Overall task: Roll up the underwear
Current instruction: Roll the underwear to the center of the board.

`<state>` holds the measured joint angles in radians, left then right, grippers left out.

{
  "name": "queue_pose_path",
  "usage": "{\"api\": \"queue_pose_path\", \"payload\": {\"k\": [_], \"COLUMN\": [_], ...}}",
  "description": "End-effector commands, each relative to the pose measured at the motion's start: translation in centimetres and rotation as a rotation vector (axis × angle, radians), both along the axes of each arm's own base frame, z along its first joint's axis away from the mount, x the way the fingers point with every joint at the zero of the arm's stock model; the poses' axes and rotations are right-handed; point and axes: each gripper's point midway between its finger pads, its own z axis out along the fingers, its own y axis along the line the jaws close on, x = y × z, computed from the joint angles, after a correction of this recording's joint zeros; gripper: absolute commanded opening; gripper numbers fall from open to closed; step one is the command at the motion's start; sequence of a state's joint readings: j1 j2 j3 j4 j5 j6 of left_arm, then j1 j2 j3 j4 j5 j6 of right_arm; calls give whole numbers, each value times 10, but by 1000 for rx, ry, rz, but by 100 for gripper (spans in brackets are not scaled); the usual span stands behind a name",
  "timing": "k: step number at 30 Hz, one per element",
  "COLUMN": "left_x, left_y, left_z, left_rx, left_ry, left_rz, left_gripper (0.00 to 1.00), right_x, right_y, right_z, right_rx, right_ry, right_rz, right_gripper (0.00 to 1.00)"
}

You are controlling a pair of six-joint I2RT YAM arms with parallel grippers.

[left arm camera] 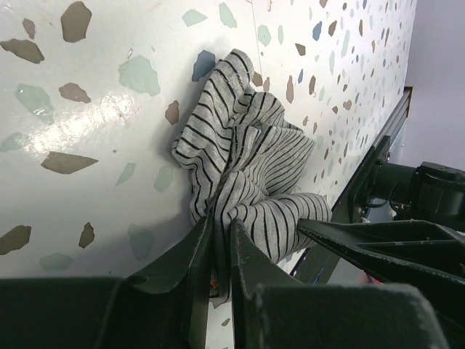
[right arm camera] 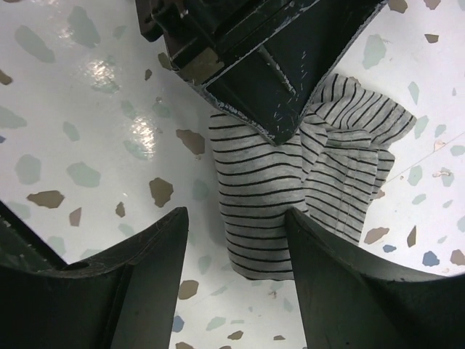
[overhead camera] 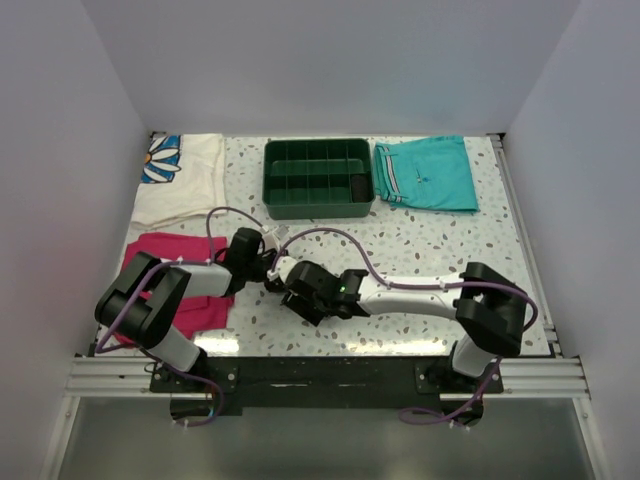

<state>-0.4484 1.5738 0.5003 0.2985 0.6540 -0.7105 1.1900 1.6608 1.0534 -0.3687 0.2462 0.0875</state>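
- The left gripper [left arm camera: 221, 243] has its 2 fingers pinched together on a fold at the edge of the underwear [left arm camera: 234, 156]. Striped cloth shows in the narrow slit between them.
- The right gripper [right arm camera: 234, 243] stands apart, with 1 finger on each side of the garment's near end.
- The underwear lies bunched and creased on the speckled table [overhead camera: 430, 245], between the 2 arms in the near half. It is pale grey with thin dark stripes.
- In the right wrist view, the left gripper's tip covers the far part of the cloth.
- From above, the 2 wrists meet over the garment and hide nearly all of it.
- A purple cable [overhead camera: 330, 235] arcs just beyond them.
- A magenta cloth [overhead camera: 170, 247] lies under the left arm, with a white flower-print cloth [overhead camera: 190, 185] beyond it.
- A green tray [overhead camera: 320, 209] and folded teal shorts [overhead camera: 428, 172] sit side by side at the far edge, well apart from the underwear.
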Motion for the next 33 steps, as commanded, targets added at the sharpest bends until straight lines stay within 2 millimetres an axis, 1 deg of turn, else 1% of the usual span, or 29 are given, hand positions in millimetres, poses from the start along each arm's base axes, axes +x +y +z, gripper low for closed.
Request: {"api": "queue_pose_path", "payload": {"k": [1, 4, 6, 12, 18, 21, 22, 24, 26, 28, 30, 31, 32, 33], "left_x": [2, 2, 3, 3, 4, 5, 6, 7, 10, 14, 17, 22, 24, 26], "left_y": [3, 3, 3, 2, 1, 2, 1, 1, 2, 3, 6, 5, 6, 8], "left_z": [-9, -9, -9, -9, -10, -11, -10, -9, -7, -3, -2, 2, 4, 5], "left_rx": [51, 53, 53, 50, 52, 61, 61, 63, 70, 74, 86, 83, 82, 88], "left_ry": [-14, -13, -13, -12, -13, -11, -16, -18, -28, -38, -40, -51, -53, -51], "left_rz": [-11, -10, -10, -16, -27, -27, -24, -20, -9, 2, 23, 34, 41, 51], "left_gripper": [14, 14, 14, 14, 14, 14, 14, 14, 14, 15, 17, 20, 23, 28], "right_x": [12, 7, 5, -7, -13, -16, -17, -18, -20, -22, -23, -24, -24, -25], "right_y": [-3, -5, -11, -19, -28, -34, -35, -41, -46, -50, -54, -55, -55, -56], "right_z": [3, -6, -18, -43, -55, -60, -62, -67, -71, -74, -76, -77, -75, -75], "right_rx": [-48, -60, -89, -133, -165, -183, -182, -198, -199, -200, -203, -202, -194, -188], "right_ry": [-83, -81, -69, -37, -31, -15, -11, -3, 7, 16, 17, 23, 25, 29], "right_rz": [-8, -5, -14, -18, -35, -61, -82, -105, -140, -166, -186, -199, -207, -214], "right_gripper": [59, 59, 58, 58, 57, 51, 46, 42, 33, 29, 25, 18, 17, 17]}}
